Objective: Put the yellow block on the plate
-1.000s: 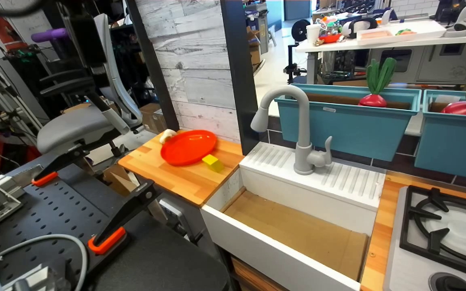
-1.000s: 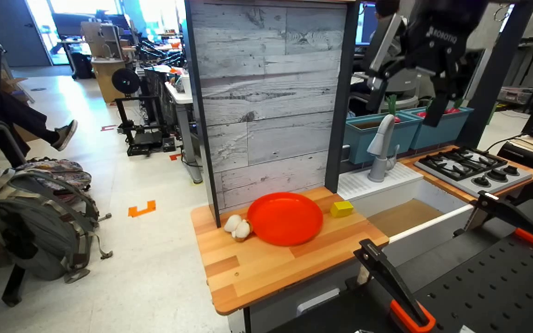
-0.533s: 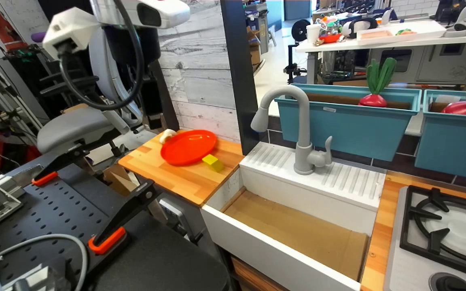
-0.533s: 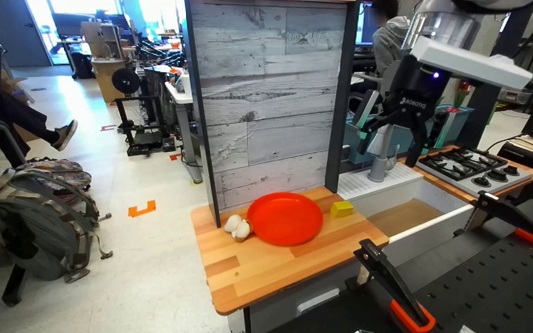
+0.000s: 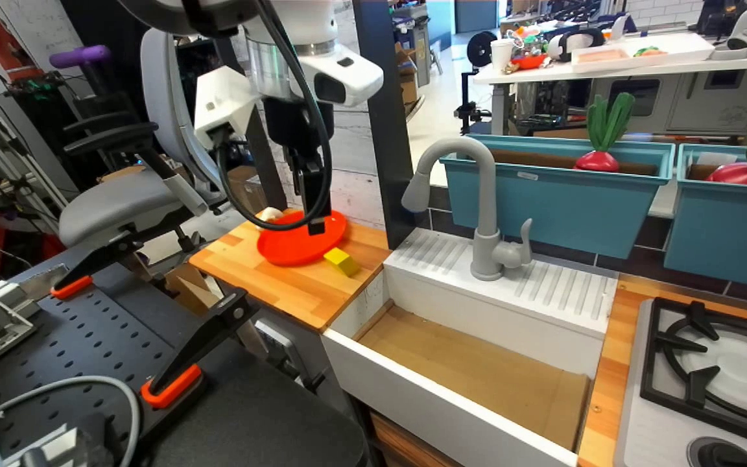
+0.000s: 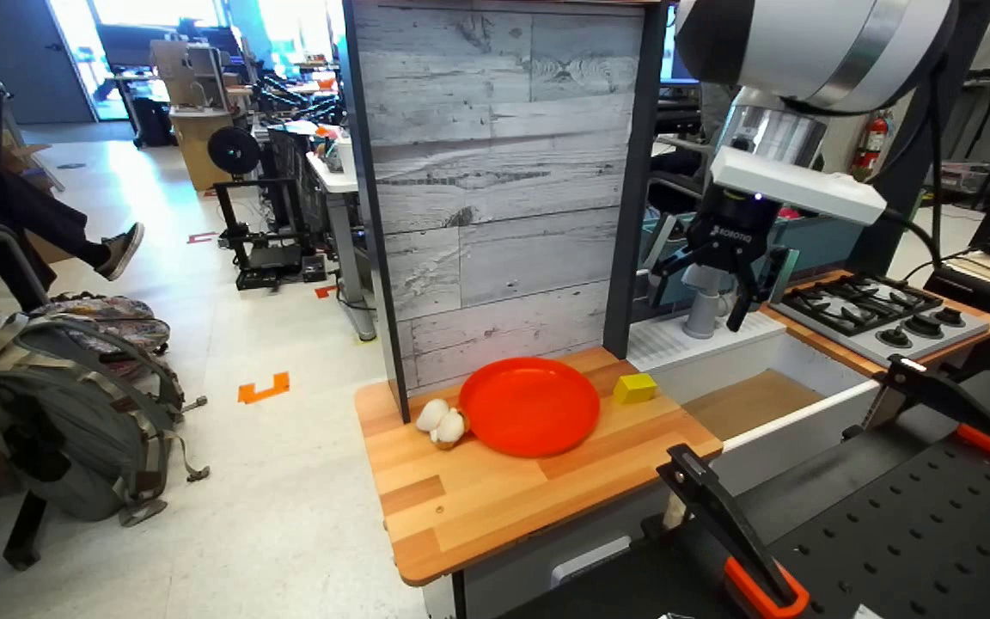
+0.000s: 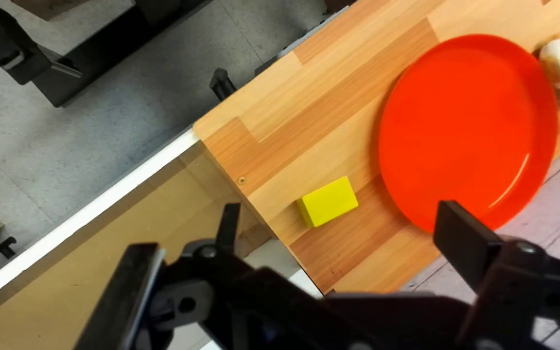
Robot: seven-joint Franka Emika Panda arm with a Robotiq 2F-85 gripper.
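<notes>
Backpack (image 6: 74, 421) far L, 9 o'clk from plate (image 6: 529, 408), in an exterior view; white bulb-shaped items (image 6: 442, 423) just beside plate, approx 9; wood-grain panel (image 6: 504, 189), 12; yellow block (image 6: 635, 389) on c'top (image 6: 495, 499), apart from plate, 3; gripper (image 6: 697, 309) aloft approx 2, jaws spread wide; sink (image 6: 813, 363) w/ brown sheet (image 6: 753, 401) inside, 3.
</notes>
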